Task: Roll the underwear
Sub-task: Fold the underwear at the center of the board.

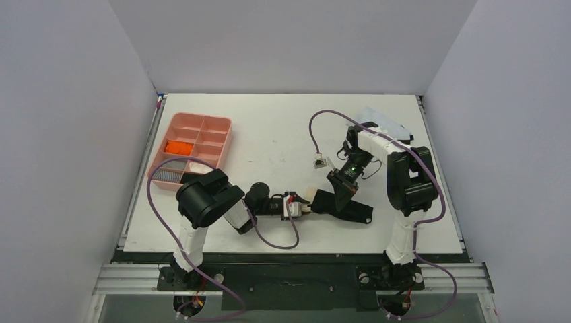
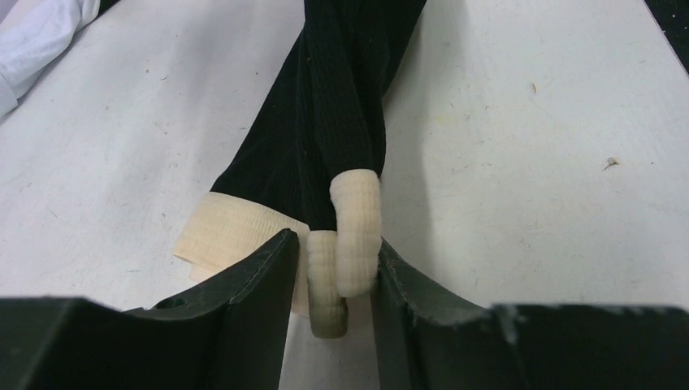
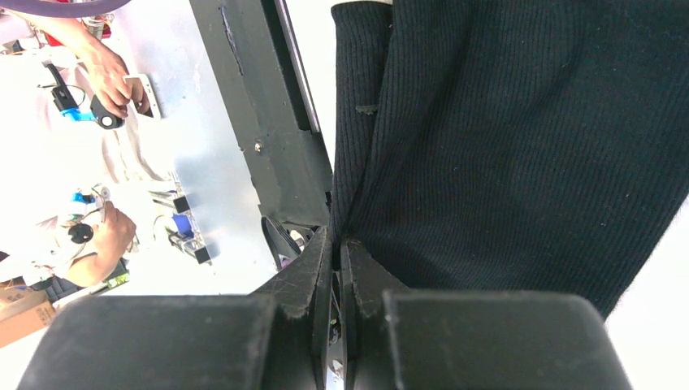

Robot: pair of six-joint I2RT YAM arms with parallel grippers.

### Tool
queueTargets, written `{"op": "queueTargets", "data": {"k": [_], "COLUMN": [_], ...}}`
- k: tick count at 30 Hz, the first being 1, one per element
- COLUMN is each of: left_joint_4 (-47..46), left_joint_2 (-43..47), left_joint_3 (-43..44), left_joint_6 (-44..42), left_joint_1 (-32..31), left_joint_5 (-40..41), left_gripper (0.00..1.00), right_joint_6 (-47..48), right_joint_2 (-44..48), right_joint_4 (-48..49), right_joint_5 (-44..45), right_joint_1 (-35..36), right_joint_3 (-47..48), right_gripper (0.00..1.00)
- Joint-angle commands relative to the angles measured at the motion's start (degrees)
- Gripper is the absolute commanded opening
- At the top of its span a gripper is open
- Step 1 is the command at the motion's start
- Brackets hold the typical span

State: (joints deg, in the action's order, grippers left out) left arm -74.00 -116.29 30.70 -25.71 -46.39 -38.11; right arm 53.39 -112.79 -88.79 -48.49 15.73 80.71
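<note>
Table: it carries the pink tray at your far left and the black garment near the front edge.
Tray: pink, with several compartments; the near compartments hold other cloth items, too small to identify.
Black underwear: it lies on the table between the two arms, drawn out lengthwise. Judge it as not yet rolled; this is the work left.
Orange underwear: it sits as a compact bundle in a left compartment of the tray. Treat it as finished and stored.
Waistband: beige, bunched into folds at the end nearest the left arm.
Left hand: its fingers clamp the bunched waistband folds from both sides.
Right hand: pressed together, pinching an edge of the black fabric and lifting it into a peak.
Writing: you can read no brand, label or text in any view.
</note>
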Motion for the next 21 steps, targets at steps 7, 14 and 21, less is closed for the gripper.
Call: {"op": "queueTargets", "data": {"k": [7,14,21], "left_joint_4": [1.64,26.95,53.77], "left_joint_2": [3.39,11.1,15.12], "left_joint_3": [0.83,5.57,14.45], "left_joint_6": [3.62,5.45,5.52], "left_joint_1": [-0.12,-0.1,-0.16], "left_joint_5": [-2.27,-5.37,-4.74], "left_gripper": [0.01,0.0,0.0], "right_joint_6": [2.3,2.34,-0.89], "right_joint_2": [1.14,-0.69,-0.72], "right_joint_4": [-1.28,-1.01,3.96], "right_joint_5": [-1.14,1.6,3.64], "right_joint_1": [-1.08,-1.75,-2.0], "right_joint_3": [-0.35,-0.6,-2.97], "right_gripper": [0.0,0.0,0.0]}}
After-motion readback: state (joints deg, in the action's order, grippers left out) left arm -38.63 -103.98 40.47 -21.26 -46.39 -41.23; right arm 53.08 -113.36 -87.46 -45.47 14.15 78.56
